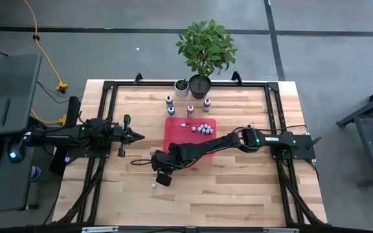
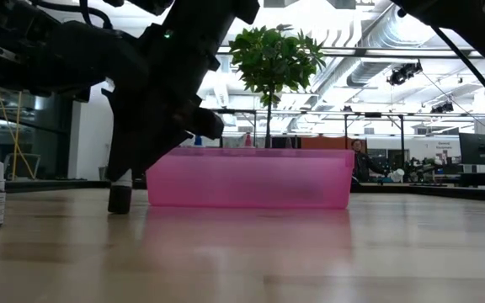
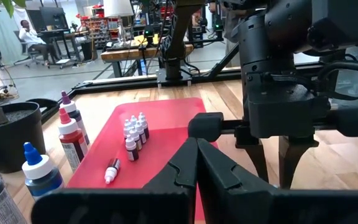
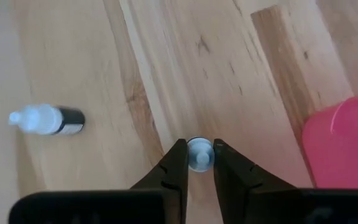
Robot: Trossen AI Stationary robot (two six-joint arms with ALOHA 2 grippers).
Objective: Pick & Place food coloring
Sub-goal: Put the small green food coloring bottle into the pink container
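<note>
Beside the red tray (image 1: 181,133) edge, right jaws (image 4: 199,159) grip a tiny bottle (image 4: 199,154); left jaws (image 3: 196,163) closed

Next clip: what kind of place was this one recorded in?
Probably a large open lab or workshop, not a home: exposed ceiling ducts, rows of workbenches with monitors, and a person seated at a desk beyond the wooden table.

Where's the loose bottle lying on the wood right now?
High view: the loose bottle lies on the table, off the red tray, just beside the right hand.
</note>
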